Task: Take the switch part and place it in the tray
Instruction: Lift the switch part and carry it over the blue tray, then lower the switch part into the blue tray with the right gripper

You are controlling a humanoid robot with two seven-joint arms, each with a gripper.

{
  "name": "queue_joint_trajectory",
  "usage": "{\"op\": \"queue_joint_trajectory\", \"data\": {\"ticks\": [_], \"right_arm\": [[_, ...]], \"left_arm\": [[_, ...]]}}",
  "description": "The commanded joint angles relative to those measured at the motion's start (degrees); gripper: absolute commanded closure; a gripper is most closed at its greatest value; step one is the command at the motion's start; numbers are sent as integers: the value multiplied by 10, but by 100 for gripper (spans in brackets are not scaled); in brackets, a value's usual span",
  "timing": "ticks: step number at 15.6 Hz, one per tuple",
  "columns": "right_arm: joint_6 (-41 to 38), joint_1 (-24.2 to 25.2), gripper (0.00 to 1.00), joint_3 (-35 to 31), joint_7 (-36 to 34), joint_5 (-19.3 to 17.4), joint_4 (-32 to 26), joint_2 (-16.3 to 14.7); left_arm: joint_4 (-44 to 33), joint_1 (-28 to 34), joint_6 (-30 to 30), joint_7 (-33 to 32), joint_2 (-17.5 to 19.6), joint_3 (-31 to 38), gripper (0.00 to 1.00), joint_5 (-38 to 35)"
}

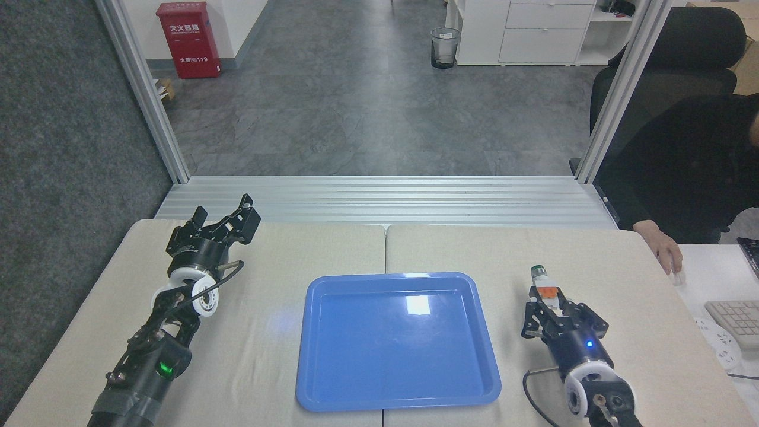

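A grey-floored office lies beyond an aluminium frame across the upper half of the frame; below it a beige table point(267, 356) fills the lower half, split by one seam down the middle. Going left to right, there is one red cabinet point(188, 39) at upper left, one bin point(445, 47) at top centre, one white drawer unit point(533, 29) beside it, and one person point(688, 172) in black at the right edge, a hand point(667, 252) resting at the table's right corner. One keyboard point(735, 317) shows at the far right.

There are two arms, one tray and one switch part. The left gripper point(222, 214) sits at the left of the frame near the table's far edge, its fingers spread apart and holding nothing. The tray point(308, 356), blue, glossy and shallow with a raised rim, lies at lower centre with nothing in it.

The right gripper point(554, 308) is at lower right, just beside the tray's right rim but not over it. Its fingers are clenched on the switch part point(545, 287), which is a small white block with an orange middle piece and a dark, silver-rimmed round end tipped green. The white end sits between the fingers; the orange piece and round end stick out past the fingertips, pointing toward the top of the frame. The part is outside the tray, to its right.
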Motion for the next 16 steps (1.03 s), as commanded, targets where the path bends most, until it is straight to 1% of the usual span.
{"op": "queue_joint_trajectory", "data": {"ticks": [1,2,3,4,6,7,9,11,12,13,14,15,16], "right_arm": [[77,-82,100,252,88,81,-84,200],[100,-89,100,284,103,76,-49,204],[110,-90,100,296,129,69,-20,205],[114,-86,100,296,147,68,0,207],[114,-75,100,292,149,68,33,199],[117,-68,100,287,151,69,38,196],[130,-62,100,285,152,75,57,169],[130,-57,100,284,153,82,56,151],[129,-58,74,284,153,83,56,144],[127,-58,6,275,150,80,56,136],[113,-58,1,249,148,73,53,134],[94,-62,1,215,142,65,51,141],[73,-69,1,168,120,45,51,148]], "left_arm": [[0,0,0,0,0,0,0,0],[0,0,0,0,0,0,0,0],[0,0,0,0,0,0,0,0],[0,0,0,0,0,0,0,0],[0,0,0,0,0,0,0,0],[0,0,0,0,0,0,0,0],[0,0,0,0,0,0,0,0],[0,0,0,0,0,0,0,0],[0,0,0,0,0,0,0,0],[0,0,0,0,0,0,0,0],[0,0,0,0,0,0,0,0],[0,0,0,0,0,0,0,0],[0,0,0,0,0,0,0,0]]}}
